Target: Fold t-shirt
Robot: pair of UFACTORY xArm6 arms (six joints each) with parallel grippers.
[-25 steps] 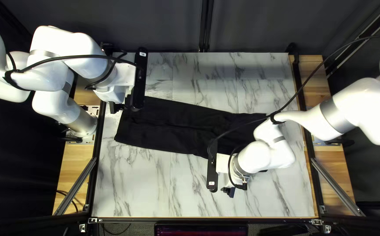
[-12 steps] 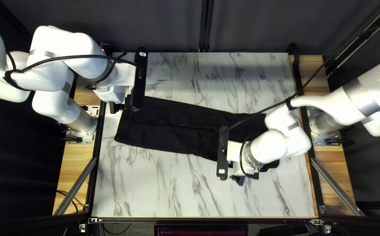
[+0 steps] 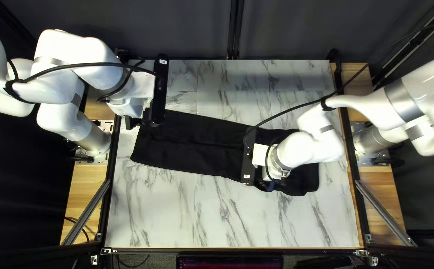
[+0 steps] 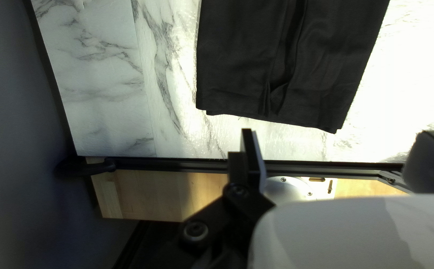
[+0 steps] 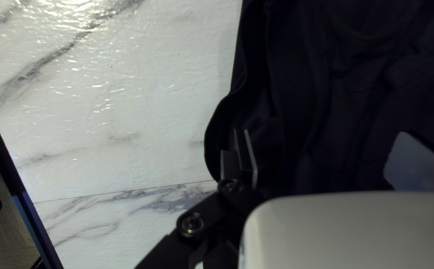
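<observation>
A black garment (image 3: 192,144) lies as a long, narrow folded strip across the table in the top left view. At its left end my left gripper (image 3: 138,122) hangs raised. The left wrist view shows the garment's hem (image 4: 276,112) ahead of my left gripper (image 4: 339,149), whose fingers are wide apart and empty. My right gripper (image 3: 269,185) is over the near side of the garment's right part. In the right wrist view dark cloth (image 5: 336,89) spreads ahead of and under my right gripper (image 5: 329,154), with its fingers wide apart; contact with the cloth is unclear.
The marble-patterned table top (image 3: 167,214) shows on both sides of the garment. A dark rail (image 4: 177,164) runs along the table's left edge, beside a wooden strip (image 4: 142,192). A screen (image 3: 229,261) stands beyond the near edge.
My right gripper has moved from the bare table near the front, toward the far side and over the garment, uncovering its rounded right end. The left arm has stayed still.
</observation>
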